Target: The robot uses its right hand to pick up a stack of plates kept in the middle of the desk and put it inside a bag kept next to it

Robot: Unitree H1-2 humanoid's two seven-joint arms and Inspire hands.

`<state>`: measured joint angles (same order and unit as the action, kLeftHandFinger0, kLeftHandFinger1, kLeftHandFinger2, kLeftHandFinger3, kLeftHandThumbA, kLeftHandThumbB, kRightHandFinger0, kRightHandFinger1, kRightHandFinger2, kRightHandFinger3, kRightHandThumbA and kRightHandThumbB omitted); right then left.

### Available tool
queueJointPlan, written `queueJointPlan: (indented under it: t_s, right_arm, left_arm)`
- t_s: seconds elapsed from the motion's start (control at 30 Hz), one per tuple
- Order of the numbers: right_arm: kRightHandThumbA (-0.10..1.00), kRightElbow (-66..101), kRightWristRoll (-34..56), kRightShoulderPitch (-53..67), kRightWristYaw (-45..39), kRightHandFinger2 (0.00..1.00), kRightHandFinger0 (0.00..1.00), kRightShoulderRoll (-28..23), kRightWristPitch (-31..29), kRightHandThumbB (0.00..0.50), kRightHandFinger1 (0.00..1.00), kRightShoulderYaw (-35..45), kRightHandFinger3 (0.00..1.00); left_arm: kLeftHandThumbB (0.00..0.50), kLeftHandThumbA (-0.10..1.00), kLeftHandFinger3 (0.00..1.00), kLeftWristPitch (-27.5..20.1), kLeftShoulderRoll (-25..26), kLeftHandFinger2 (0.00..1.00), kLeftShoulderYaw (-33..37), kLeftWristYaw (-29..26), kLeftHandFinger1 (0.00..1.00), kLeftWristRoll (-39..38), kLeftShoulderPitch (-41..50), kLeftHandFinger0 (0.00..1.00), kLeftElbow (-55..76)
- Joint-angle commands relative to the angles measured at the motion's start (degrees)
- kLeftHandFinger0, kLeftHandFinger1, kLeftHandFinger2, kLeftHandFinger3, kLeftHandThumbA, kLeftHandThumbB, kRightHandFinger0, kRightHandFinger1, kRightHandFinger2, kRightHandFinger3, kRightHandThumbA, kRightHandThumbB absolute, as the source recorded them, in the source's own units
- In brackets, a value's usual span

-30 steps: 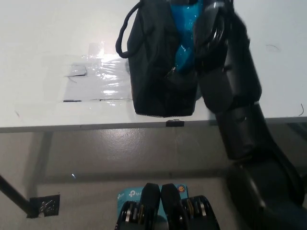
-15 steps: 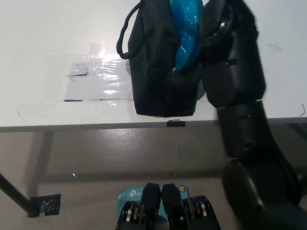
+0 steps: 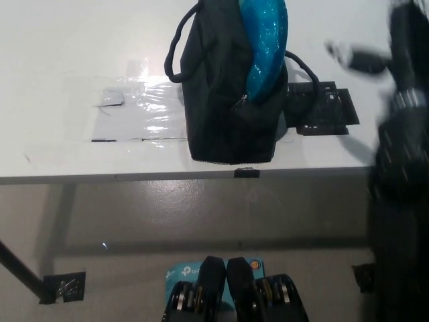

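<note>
The black bag (image 3: 224, 100) stands upright near the desk's front edge, its mouth open at the top. The stack of blue plates (image 3: 265, 40) sits on edge inside it, with the upper part sticking out of the opening. My black right hand (image 3: 358, 59) is blurred at the far right, well clear of the bag and to its right, above the desk. It is open and holds nothing. My right arm (image 3: 402, 147) runs down the picture's right edge. The white left hand is out of view.
A flat black mat (image 3: 322, 107) lies on the white desk (image 3: 67, 54) just right of the bag. A shiny patch of clear tape (image 3: 137, 114) covers the desk left of the bag. The desk's front edge (image 3: 134, 177) runs across the picture, floor below.
My right hand has let go of the blue plates and swung away to the right, off the bag. The plates stay in the bag, and the black mat is now uncovered.
</note>
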<state>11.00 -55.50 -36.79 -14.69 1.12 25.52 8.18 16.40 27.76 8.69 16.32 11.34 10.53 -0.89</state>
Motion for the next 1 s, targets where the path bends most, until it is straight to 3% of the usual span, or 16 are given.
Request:
queueJointPlan:
  t_s: [0.0,0.07,0.1,0.17,0.27,0.33,0.53,0.57,0.6,0.73,0.77,0.8,0.83,0.87,0.97]
  right_arm:
    - [0.79,17.91,25.65,20.82,-1.57,1.0,1.0,-3.61,-14.66,0.16,1.0,1.51,1.0]
    - [0.78,17.05,27.2,25.97,-0.31,1.0,1.0,-5.04,-18.67,0.127,1.0,0.52,1.0]
    - [0.72,13.57,29.87,32.9,2.03,1.0,1.0,-5.26,-24.91,0.13,1.0,0.39,1.0]
    - [0.69,12.7,30.74,34.45,2.81,1.0,1.0,-5.59,-26.21,0.135,1.0,0.08,1.0]
    - [0.64,7.54,34.32,40.78,5.28,1.0,1.0,-5.33,-32.94,0.121,1.0,0.32,1.0]
    - [0.67,5.17,34.76,43.64,6.72,1.0,1.0,-5.57,-35.98,0.125,1.0,0.18,1.0]
    - [0.64,-2.23,33.76,48.62,9.79,1.0,1.0,-4.55,-40.13,0.128,1.0,0.0,1.0]
    - [0.6,-4.24,34.68,48.87,9.87,1.0,1.0,-4.39,-41.43,0.126,1.0,0.25,1.0]
    - [0.58,-6.43,35.89,48.85,9.9,1.0,1.0,-4.08,-42.28,0.162,1.0,0.78,1.0]
    - [0.53,-16.65,43.27,48.87,8.97,1.0,1.0,-2.75,-46.17,0.165,1.0,4.54,1.0]
    - [0.53,-17.91,43.91,48.85,8.75,1.0,0.98,-2.76,-46.27,0.167,1.0,4.98,1.0]
    - [0.5,-19.54,44.15,48.67,9.26,1.0,0.86,-2.85,-47.35,0.149,0.98,5.46,1.0]
    - [0.5,-20.74,44.64,48.52,9.46,0.97,0.8,-2.88,-48.21,0.152,0.92,5.89,1.0]
    - [0.49,-22.85,45.09,48.38,9.82,0.89,0.69,-3.09,-49.71,0.161,0.8,6.41,1.0]
    - [0.51,-26.66,45.13,48.11,10.4,0.75,0.53,-3.69,-52.21,0.194,0.63,6.96,1.0]
  left_arm:
    - [0.193,-0.1,0.82,-0.21,1.37,0.85,-0.13,0.65,0.79,0.58,0.45,0.75,1.55]
    - [0.197,-0.1,0.83,-0.38,1.29,0.86,-0.01,0.55,0.8,0.73,0.34,0.77,1.21]
    - [0.202,-0.1,0.83,-0.03,1.35,0.86,-0.04,0.2,0.81,1.2,0.61,0.77,1.5]
    - [0.204,-0.1,0.82,-0.14,1.38,0.85,-0.01,0.17,0.8,1.26,0.6,0.76,1.41]
    - [0.194,-0.1,0.82,1.07,1.7,0.85,-0.41,0.52,0.81,0.97,0.2,0.75,1.81]
    - [0.195,-0.1,0.81,0.84,1.6,0.83,-0.47,0.29,0.79,1.06,0.21,0.75,1.87]
    - [0.191,-0.1,0.81,-0.62,1.67,0.85,-1.04,0.21,0.82,0.32,-0.11,0.79,1.62]
    - [0.189,-0.1,0.8,-0.84,1.64,0.86,-1.14,0.25,0.82,0.07,-0.15,0.8,1.26]
    - [0.191,-0.1,0.81,-0.89,1.7,0.85,-1.09,0.23,0.82,0.2,-0.15,0.8,1.26]
    - [0.193,-0.1,0.78,-0.49,1.57,0.83,-0.85,0.42,0.8,0.24,-0.05,0.77,1.74]
    - [0.193,-0.1,0.78,-0.53,1.59,0.83,-0.93,0.41,0.79,0.17,0.05,0.77,1.89]
    - [0.191,-0.1,0.78,-0.36,1.49,0.83,-1.03,0.32,0.79,0.13,0.01,0.76,1.97]
    - [0.184,-0.1,0.78,-0.15,1.37,0.83,-1.22,0.26,0.79,-0.05,0.03,0.76,2.13]
    - [0.187,-0.1,0.78,-1.11,1.54,0.82,-1.1,0.24,0.78,0.04,-0.1,0.75,1.58]
    - [0.188,-0.1,0.78,-0.89,1.62,0.82,-0.95,0.07,0.77,0.53,-0.38,0.74,1.6]
